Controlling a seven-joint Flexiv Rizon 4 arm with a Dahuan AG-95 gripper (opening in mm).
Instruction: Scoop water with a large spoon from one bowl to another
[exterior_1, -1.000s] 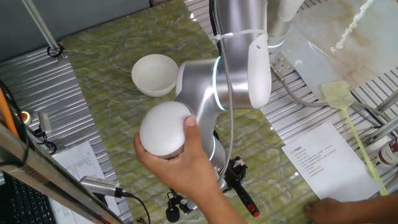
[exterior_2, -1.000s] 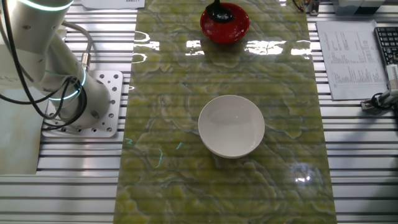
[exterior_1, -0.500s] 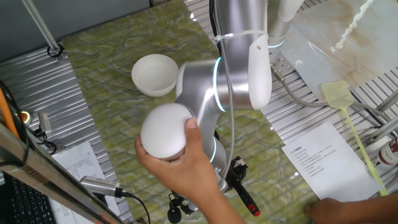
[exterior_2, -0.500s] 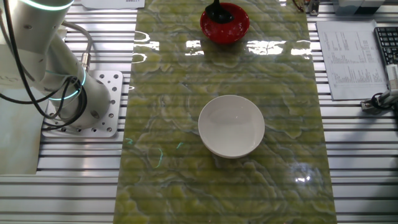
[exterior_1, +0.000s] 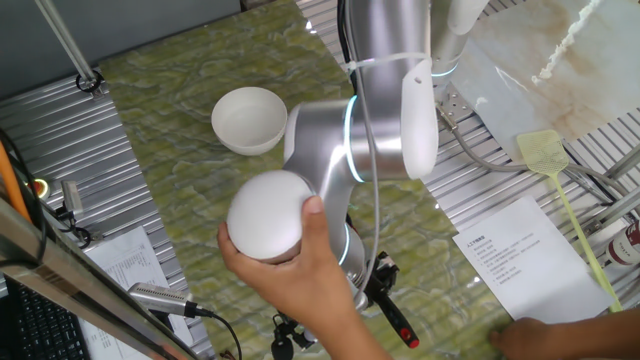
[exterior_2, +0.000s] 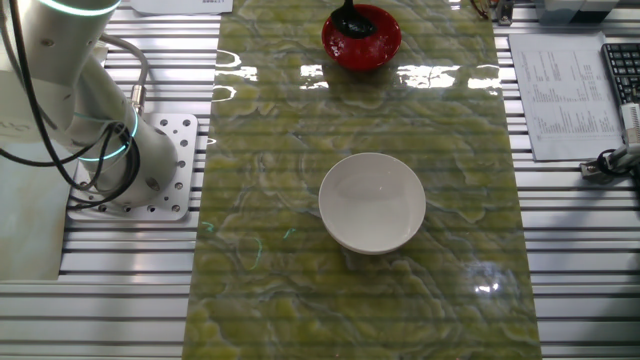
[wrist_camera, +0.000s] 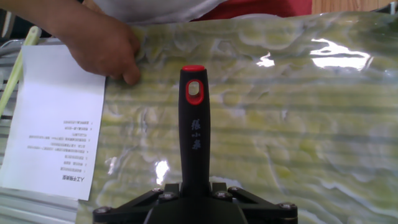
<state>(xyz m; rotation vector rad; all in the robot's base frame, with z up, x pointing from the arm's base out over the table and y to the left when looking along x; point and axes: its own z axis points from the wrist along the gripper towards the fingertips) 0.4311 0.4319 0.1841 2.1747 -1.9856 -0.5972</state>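
So the big green marbled table (exterior_2: 270, 200) has the white bowl (exterior_2: 372, 203) sitting around the middle and the red bowl (exterior_2: 362, 38) up at the far end, well apart from each other. The robot arm (exterior_1: 370, 120) is folded low over the near edge in one fixed view, and a person's hand (exterior_1: 290, 270) is wrapped around its round white joint, so it looks hand-guided to me. The gripper (wrist_camera: 196, 202) is clamped on the ladle's handle (wrist_camera: 194, 143); from the hand view the handle runs straight out along the fingers with the red tip pointing away. The ladle's scoop (exterior_2: 350, 20) is sitting in the red bowl. That's the relation that matters: the white bowl lies back along the table from the scoop, so the next pour means carrying the ladle over there. Another hand (wrist_camera: 99, 40) rests on the table beside a paper sheet (wrist_camera: 53, 124).
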